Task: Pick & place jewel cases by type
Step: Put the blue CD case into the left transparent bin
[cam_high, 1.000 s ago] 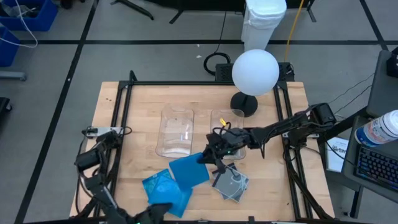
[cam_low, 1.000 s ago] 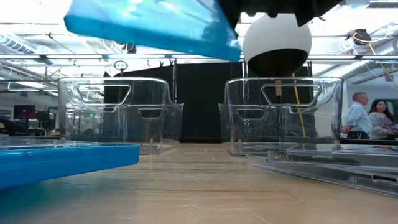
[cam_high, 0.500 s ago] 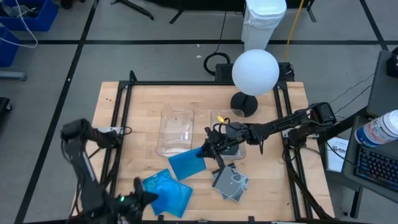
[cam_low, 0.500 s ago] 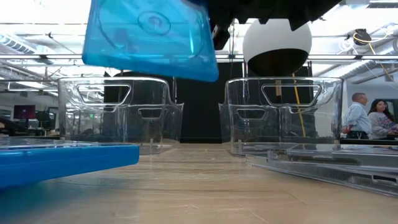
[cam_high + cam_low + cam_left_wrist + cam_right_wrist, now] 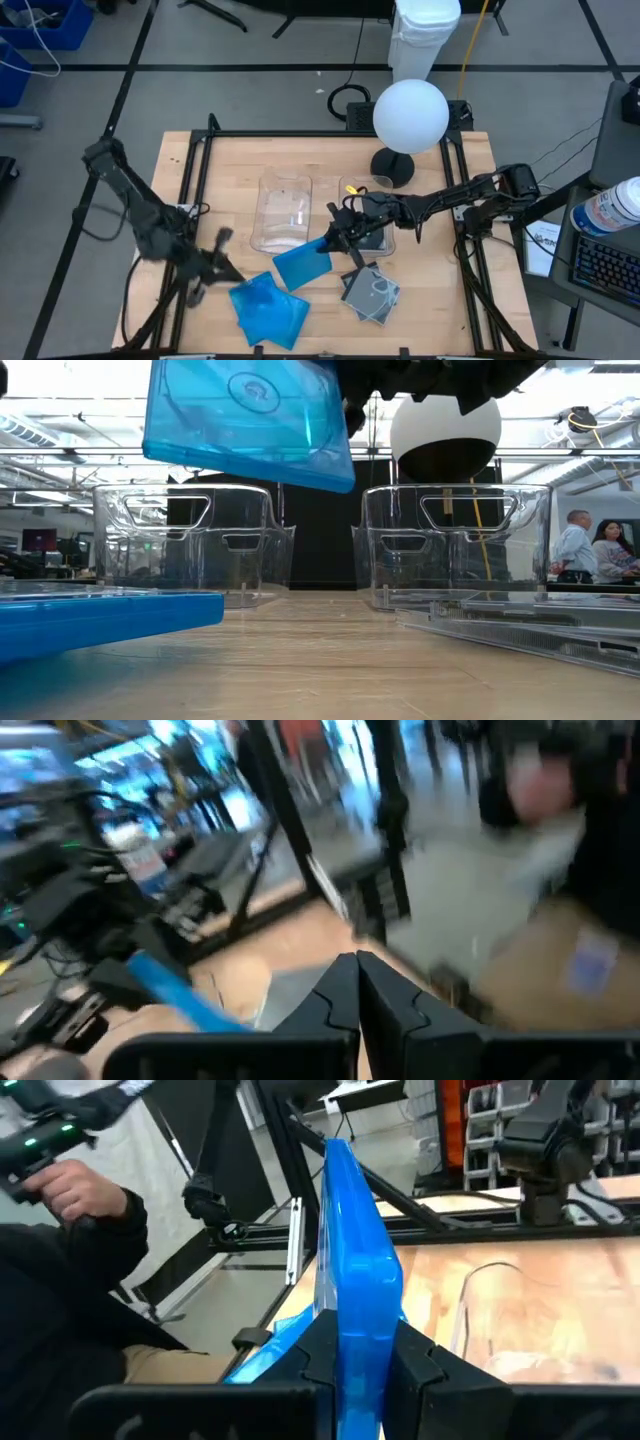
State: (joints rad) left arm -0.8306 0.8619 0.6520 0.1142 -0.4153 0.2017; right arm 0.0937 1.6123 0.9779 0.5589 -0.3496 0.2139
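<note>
While left gripper [image 5: 222,262] sits clenched empty, right gripper [image 5: 335,243] clamps blue jewel case [image 5: 302,264], seemingly above bin [image 5: 281,210] edge.

The surface [image 5: 200,180] is a light, planked wooden top framed by black metal rails. Two clear rectangular plastic bins stand on it near the middle, side by side: the left bin [image 5: 285,210] and the right bin [image 5: 366,200], which is partly hidden under an arm. Behind the right bin rests the black round base [image 5: 392,168] of a lamp with a white globe. Toward the front edge, a small overlapping pile of bright blue jewel cases [image 5: 268,308] lies flat. Just to its right, apart from it, lies a stack of clear, dark grey jewel cases [image 5: 371,295] showing a round disc.
</note>
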